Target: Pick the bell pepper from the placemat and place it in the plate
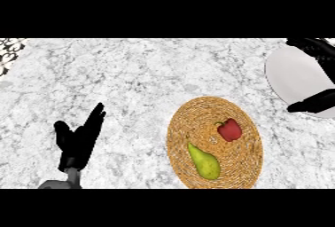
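A red bell pepper (230, 129) lies on the right half of a round woven placemat (196, 119), near the mat's middle height. A white plate (294, 77) sits at the right edge of the counter, above and to the right of the mat. My right hand (315, 102) reaches in from the right edge over the plate, fingers (309, 44) and thumb spread wide apart, holding nothing. It is well apart from the pepper. My left hand (78, 142) rests open at the lower left, fingers pointing up.
A green pear (204, 162) lies on the lower part of the placemat, below and left of the pepper. The counter is white-grey marble. Black-and-white patterned floor (9, 48) shows at the top left corner.
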Robot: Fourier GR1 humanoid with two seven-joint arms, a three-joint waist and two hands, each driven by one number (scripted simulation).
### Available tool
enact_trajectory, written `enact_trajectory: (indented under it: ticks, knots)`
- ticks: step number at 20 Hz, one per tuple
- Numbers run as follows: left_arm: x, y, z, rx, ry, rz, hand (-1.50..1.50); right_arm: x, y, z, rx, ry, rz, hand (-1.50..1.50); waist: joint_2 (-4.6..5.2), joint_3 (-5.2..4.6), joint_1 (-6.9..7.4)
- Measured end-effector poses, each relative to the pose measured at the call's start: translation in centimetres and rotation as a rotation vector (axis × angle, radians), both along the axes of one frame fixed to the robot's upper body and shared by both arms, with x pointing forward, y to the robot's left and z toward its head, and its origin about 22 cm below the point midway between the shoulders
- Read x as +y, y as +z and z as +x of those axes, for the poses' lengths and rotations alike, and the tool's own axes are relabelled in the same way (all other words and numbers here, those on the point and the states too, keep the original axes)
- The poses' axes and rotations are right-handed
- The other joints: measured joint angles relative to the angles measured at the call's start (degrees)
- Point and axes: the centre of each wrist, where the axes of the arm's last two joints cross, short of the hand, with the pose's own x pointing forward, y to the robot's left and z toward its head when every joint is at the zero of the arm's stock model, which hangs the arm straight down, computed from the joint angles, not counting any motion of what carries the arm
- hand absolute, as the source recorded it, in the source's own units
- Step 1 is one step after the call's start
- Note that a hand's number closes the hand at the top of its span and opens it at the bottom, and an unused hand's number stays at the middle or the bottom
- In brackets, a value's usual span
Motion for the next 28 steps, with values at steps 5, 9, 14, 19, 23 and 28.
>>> enact_trajectory:
  ticks: [5, 9, 14, 19, 23, 28]
  knots:
    - [0.8, -0.1, -0.4, 0.004, 0.011, -0.006, 0.00, 1.0, 1.8, -0.3, 0.009, 0.066, -0.251, -1.50, -0.29, -0.04, -0.64]
    - [0.8, -0.3, -0.9, 0.000, 0.020, 0.001, 0.00, 3.0, 1.8, -1.0, 0.018, 0.087, -0.387, -1.50, -0.47, -0.05, -1.14]
    - [0.5, -0.4, -0.8, 0.002, 0.016, -0.001, 0.00, 5.8, 0.2, -2.1, 0.029, 0.091, -0.473, -1.50, -0.50, 0.03, -1.29]
    - [0.2, -0.3, -0.6, 0.013, 0.014, -0.004, 0.00, 7.7, -0.9, -3.4, 0.032, 0.063, -0.535, -1.50, -0.49, 0.04, -1.28]
    - [0.3, -0.2, -0.6, 0.017, 0.019, -0.007, 0.00, 8.9, -1.9, -4.4, 0.072, 0.071, -0.584, -1.50, -0.44, 0.01, -1.24]
    - [0.4, -0.4, -0.6, 0.010, 0.015, -0.006, 0.00, 10.1, -3.3, -5.1, 0.102, 0.093, -0.602, -1.50, -0.44, 0.08, -1.14]
